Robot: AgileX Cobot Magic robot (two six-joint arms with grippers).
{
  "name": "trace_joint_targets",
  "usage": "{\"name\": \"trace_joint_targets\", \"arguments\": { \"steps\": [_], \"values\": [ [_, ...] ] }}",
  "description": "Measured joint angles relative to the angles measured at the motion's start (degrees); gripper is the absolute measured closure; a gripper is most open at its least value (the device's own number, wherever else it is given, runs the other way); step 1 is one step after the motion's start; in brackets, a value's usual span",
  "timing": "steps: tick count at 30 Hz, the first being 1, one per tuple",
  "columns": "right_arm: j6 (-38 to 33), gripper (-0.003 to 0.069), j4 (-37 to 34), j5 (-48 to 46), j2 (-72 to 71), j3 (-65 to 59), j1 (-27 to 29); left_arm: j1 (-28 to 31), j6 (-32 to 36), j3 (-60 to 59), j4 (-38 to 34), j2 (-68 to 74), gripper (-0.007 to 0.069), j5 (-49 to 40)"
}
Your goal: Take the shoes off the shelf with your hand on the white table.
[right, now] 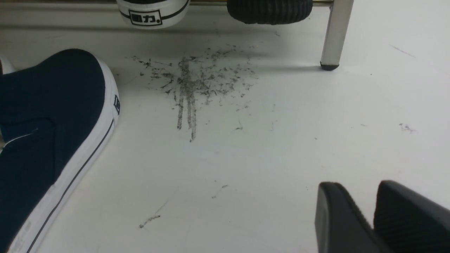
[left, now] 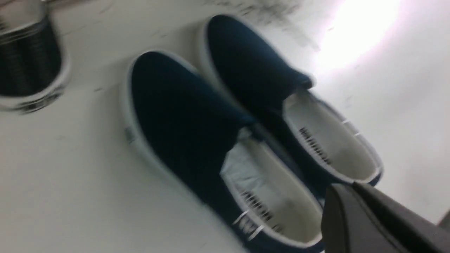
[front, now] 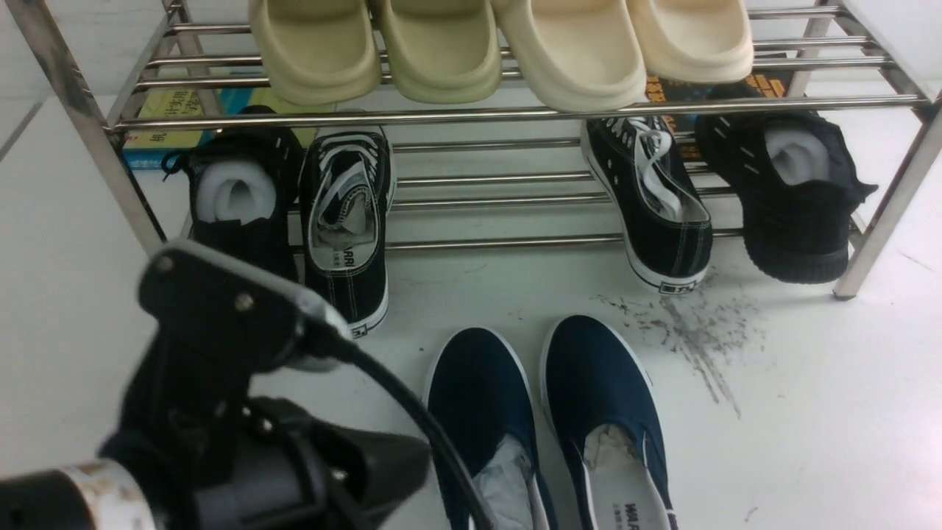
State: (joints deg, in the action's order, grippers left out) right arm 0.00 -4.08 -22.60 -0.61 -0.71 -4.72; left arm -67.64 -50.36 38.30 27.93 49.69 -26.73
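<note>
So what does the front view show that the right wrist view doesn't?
Only the front view shows the shelf's upper tier with the cream slides, the black sneakers' uppers, both navy slip-ons side by side and the left arm. Only the right wrist view shows the right pincer, slightly parted over bare table, and the shelf leg's black foot. Both show the grey scuff streaks, the white table and one navy slip-on's toe.

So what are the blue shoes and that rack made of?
The blue shoes look like matte woven canvas with smooth white rubber-like soles; the cloth shows no shine. The rack looks like polished steel rods, judging by the bright mirror-like glints, though chrome plating can't be ruled out.
</note>
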Motion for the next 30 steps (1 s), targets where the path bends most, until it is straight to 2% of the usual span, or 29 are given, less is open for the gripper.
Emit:
{"name": "trace_joint_targets", "arguments": {
  "steps": [3,5,20,24,25,26,28,30],
  "values": [
    [0.00,0.0469,0.00,0.00,0.00,0.00,0.00,0.00,-2.70,-4.27,0.89,0.26,0.0585,11.42],
    [0.00,0.0469,0.00,0.00,0.00,0.00,0.00,0.00,-3.27,-5.92,1.39,0.40,0.0582,15.07],
    [0.00,0.0461,0.00,0.00,0.00,0.00,0.00,0.09,-3.47,-7.39,2.86,0.65,0.0571,14.00],
    [0.00,0.0461,0.00,0.00,0.00,0.00,0.00,4.08,3.78,-11.83,-7.45,-6.53,0.0568,12.45],
    [0.00,0.0461,0.00,0.00,0.00,0.00,0.00,4.41,3.78,-12.16,-8.05,-6.53,0.0568,12.45],
    [0.00,0.0461,0.00,0.00,0.00,0.00,0.00,5.92,6.73,-13.60,-10.33,-9.19,0.0566,12.32],
    [0.00,0.0459,0.00,0.00,0.00,0.00,0.00,12.35,14.06,-19.54,-17.22,-16.40,0.0561,12.69],
    [0.00,0.0458,0.00,0.00,0.00,0.00,0.00,15.59,16.58,-22.23,-19.04,-19.54,0.0559,13.04]
  ]
}}
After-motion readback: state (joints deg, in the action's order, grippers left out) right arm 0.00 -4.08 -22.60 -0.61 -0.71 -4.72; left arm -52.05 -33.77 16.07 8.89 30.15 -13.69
